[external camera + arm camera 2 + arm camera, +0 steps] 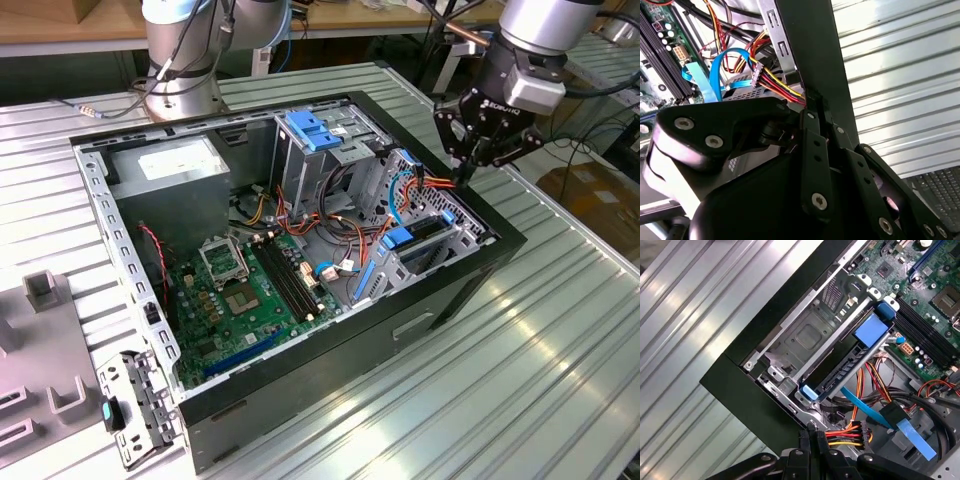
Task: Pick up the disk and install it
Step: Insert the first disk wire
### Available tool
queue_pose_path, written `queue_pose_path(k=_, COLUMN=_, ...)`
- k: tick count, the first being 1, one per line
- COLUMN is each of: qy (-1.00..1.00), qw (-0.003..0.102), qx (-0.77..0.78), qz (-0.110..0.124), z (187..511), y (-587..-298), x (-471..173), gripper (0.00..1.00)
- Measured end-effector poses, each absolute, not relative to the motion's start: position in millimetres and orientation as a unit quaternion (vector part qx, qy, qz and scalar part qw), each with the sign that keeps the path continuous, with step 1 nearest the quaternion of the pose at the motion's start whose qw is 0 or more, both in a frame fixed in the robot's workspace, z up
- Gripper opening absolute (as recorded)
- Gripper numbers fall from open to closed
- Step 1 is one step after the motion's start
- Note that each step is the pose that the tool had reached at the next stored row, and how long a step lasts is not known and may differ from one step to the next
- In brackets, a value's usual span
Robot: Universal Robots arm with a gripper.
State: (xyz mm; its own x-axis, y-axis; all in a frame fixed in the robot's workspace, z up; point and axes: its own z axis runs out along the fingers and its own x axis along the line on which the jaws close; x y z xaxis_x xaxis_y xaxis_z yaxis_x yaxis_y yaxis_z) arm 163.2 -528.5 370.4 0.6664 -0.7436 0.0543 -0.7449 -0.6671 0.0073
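Hanging gripper [811, 433] beside coloured wires [842, 435]

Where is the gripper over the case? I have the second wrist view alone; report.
Observer: In the exterior view the gripper hangs over the case wall at that view's right, beside the drive cage.
Operator: Describe the cage.
Observer: In the first wrist view a blue latch sits at the cage's end nearest the motherboard.
Operator: Name what else is on the table.
Observer: In the exterior view a metal bracket lies on the table by the case's near corner, at that view's left.
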Motion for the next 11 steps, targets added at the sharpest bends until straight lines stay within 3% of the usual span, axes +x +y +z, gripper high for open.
queue_pose_path(k=11, qy=-0.451, qw=0.016, qx=0.892, qz=0.023, z=370.4, y=-528.6, x=154.9, gripper=0.17)
